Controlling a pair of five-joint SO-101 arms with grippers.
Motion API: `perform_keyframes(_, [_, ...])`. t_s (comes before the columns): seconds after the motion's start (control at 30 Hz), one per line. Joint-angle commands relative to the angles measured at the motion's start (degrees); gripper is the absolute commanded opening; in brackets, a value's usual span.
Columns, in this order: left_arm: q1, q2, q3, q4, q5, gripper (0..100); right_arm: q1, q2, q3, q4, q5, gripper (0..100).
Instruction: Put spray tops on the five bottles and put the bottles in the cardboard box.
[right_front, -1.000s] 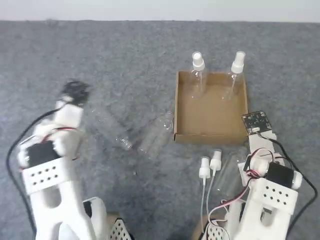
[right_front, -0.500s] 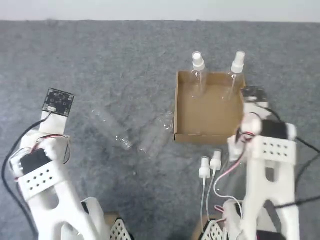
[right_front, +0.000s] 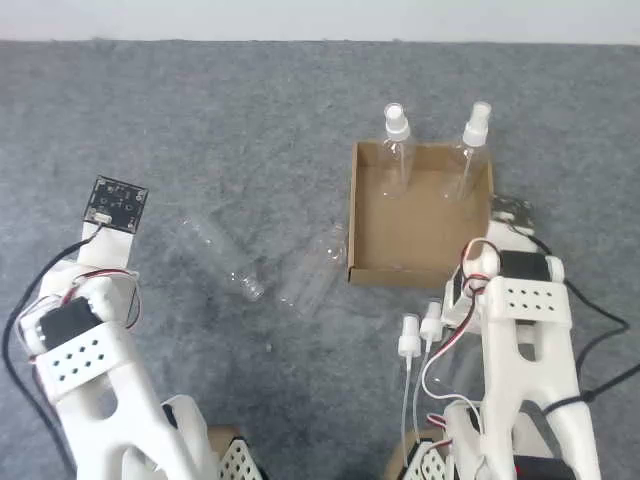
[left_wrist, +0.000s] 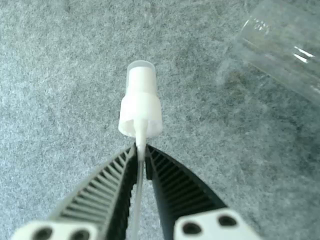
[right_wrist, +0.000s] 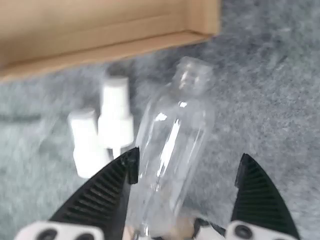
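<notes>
spray tops (right_wrist: 116, 117) beside bottle (right_wrist: 172, 145), near box (right_wrist: 100, 25)

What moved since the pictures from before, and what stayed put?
The right arm shifted slightly left, low beside the cardboard box; its open fingers now flank a capless bottle. The left arm swung slightly left, then stopped, fingers shut on a spray top's tube. The two capped bottles in the box, two lying bottles and two loose spray tops stayed put.
</notes>
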Motion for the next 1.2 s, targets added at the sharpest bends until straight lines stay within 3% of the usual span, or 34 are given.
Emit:
perform_keyframes(0.0, [-0.3, -1.8, -0.7, -1.5, 0.0, 1, 1.3, 0.0, 3.6, -7.0, -1.9, 26.1])
perform_keyframes(0.27, [-0.3, -1.8, -0.7, -1.1, 0.0, 1, 4.4, 0.0, 5.9, -10.3, 0.1, 24.4])
perform_keyframes(0.43, [-0.4, -1.8, -0.6, -1.1, 0.0, 1, 14.3, 0.0, 5.8, -11.8, 10.4, 13.1])
perform_keyframes(0.67, [-0.4, -1.8, -0.4, -1.1, 0.0, 1, 25.2, 0.0, 5.5, -17.4, 20.0, 11.9])
perform_keyframes(0.97, [-0.3, -1.8, 4.0, -1.5, 0.0, 1, 28.9, 0.0, -4.6, -18.0, 31.9, 12.3])
perform_keyframes(1.17, [-0.1, -1.7, 5.6, -1.1, 3.3, 1, 27.9, 0.0, -7.5, -21.4, 50.0, 11.8])
